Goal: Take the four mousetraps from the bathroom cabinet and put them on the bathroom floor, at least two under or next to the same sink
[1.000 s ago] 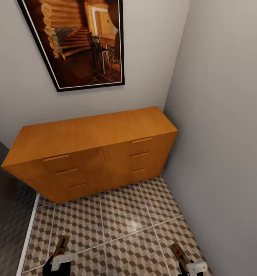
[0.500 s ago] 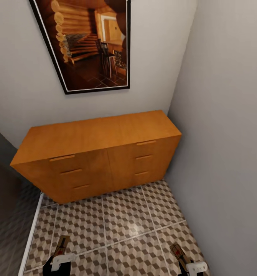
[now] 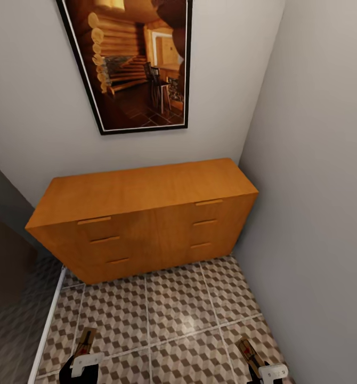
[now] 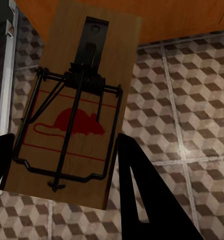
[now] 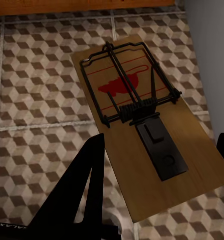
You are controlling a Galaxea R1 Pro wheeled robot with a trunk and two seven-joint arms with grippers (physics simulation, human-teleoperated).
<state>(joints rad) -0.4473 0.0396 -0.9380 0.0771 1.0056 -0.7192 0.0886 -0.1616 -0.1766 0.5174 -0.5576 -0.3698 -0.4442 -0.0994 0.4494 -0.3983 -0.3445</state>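
Observation:
My left gripper (image 3: 84, 353) is shut on a mousetrap (image 3: 86, 341), a small wooden board with dark wire and a red mouse print, held low over the cube-patterned bathroom floor (image 3: 173, 304). The left wrist view has that mousetrap (image 4: 74, 115) between the dark fingers (image 4: 142, 195). My right gripper (image 3: 257, 365) is shut on a second mousetrap (image 3: 247, 350); this mousetrap (image 5: 142, 120) lies between its fingers (image 5: 81, 195) above the tiles. The orange-brown cabinet (image 3: 146, 192) stands ahead against the back wall, drawers closed, top bare. The sink is out of view.
A framed cabin picture (image 3: 136, 64) hangs above the cabinet. A grey wall (image 3: 317, 213) runs close along the right. At the left, a pale strip (image 3: 48, 325) edges the tiles beside a dark grey patch (image 3: 8, 266).
The whole head view has shifted: cabinet and picture now sit further right and lower, so the camera moved. Both grippers keep their mousetraps in the same place.

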